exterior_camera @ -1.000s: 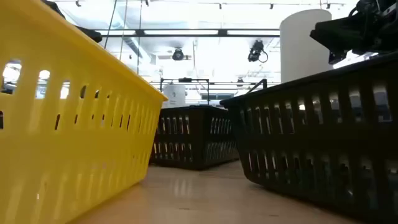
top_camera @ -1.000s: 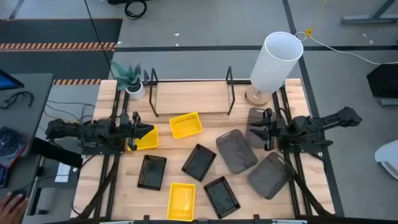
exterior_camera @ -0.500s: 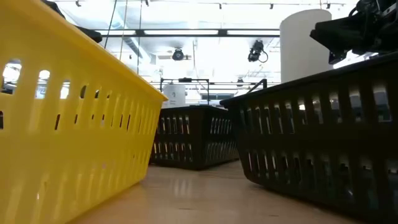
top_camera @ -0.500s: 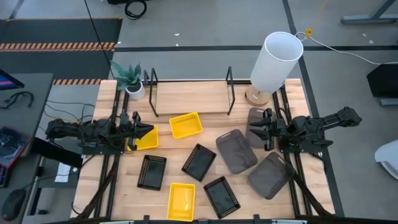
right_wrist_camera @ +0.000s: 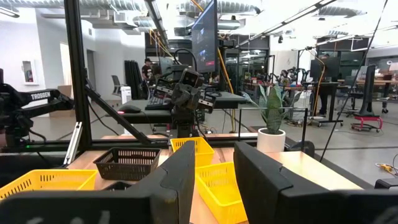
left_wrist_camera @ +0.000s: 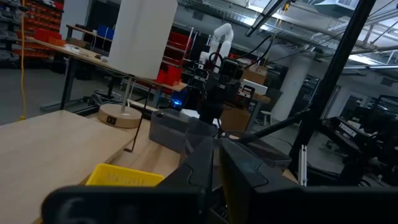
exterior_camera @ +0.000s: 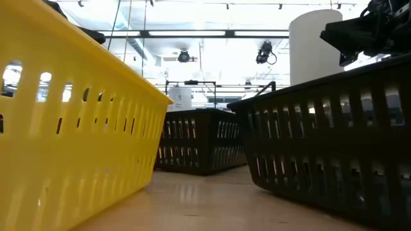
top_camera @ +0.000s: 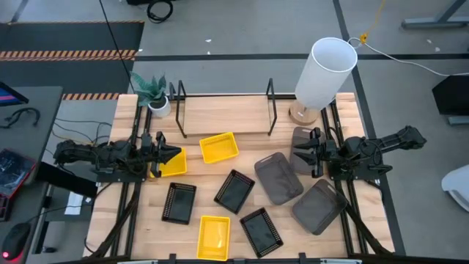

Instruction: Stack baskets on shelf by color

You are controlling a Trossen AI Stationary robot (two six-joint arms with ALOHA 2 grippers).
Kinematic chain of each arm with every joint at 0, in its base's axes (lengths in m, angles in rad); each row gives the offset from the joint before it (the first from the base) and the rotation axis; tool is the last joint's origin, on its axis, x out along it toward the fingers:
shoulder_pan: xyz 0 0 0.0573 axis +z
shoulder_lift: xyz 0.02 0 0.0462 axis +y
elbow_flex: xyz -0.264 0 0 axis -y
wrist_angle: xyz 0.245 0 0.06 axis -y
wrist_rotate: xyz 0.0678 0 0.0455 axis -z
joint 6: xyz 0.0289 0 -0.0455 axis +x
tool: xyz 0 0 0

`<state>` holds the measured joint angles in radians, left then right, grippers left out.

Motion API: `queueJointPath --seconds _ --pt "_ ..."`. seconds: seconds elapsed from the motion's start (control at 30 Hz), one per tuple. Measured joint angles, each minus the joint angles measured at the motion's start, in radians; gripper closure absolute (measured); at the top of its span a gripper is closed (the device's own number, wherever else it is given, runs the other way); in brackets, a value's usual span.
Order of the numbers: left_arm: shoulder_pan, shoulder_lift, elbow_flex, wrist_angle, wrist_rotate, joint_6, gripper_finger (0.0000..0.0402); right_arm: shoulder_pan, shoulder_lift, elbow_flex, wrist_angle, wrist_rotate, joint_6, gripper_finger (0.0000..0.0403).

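Observation:
My left gripper (top_camera: 176, 155) hovers level over a yellow basket (top_camera: 167, 169) near the table's left edge; its fingers (left_wrist_camera: 202, 163) are together and nothing shows between them. My right gripper (top_camera: 297, 155) hovers at the right over a dark grey basket (top_camera: 300, 139), fingers (right_wrist_camera: 180, 171) apart with only air between. The shelf (top_camera: 223, 116) at the back carries nothing. A second yellow basket (top_camera: 218, 147) lies just before it and a third (top_camera: 214, 236) at the front. Three black baskets (top_camera: 234, 191) (top_camera: 179, 202) (top_camera: 261, 231) and two more grey ones (top_camera: 278, 178) (top_camera: 320, 207) lie across the middle.
A white lamp (top_camera: 324, 73) stands at the back right corner. At the back left is a small potted plant (top_camera: 155, 95). The shelf's black wire uprights (top_camera: 179, 110) (top_camera: 271, 106) rise from its board. In the low view the front yellow basket (exterior_camera: 64, 128) and a black one (exterior_camera: 334, 147) fill the foreground.

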<state>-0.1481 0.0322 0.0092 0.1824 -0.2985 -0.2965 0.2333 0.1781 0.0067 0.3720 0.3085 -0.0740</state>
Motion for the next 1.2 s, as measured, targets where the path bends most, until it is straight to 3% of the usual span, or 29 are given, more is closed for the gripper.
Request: queueJointPath --seconds 1.07,1.2 --pt "0.0 0.0 0.0 0.0 0.0 0.0 0.0371 0.0 0.0 0.0 0.013 0.0 -0.016 0.0286" --pt "0.0 0.0 0.0 0.0 0.0 0.0 0.0369 0.0 0.0 0.0 0.05 0.039 -0.055 0.0286"
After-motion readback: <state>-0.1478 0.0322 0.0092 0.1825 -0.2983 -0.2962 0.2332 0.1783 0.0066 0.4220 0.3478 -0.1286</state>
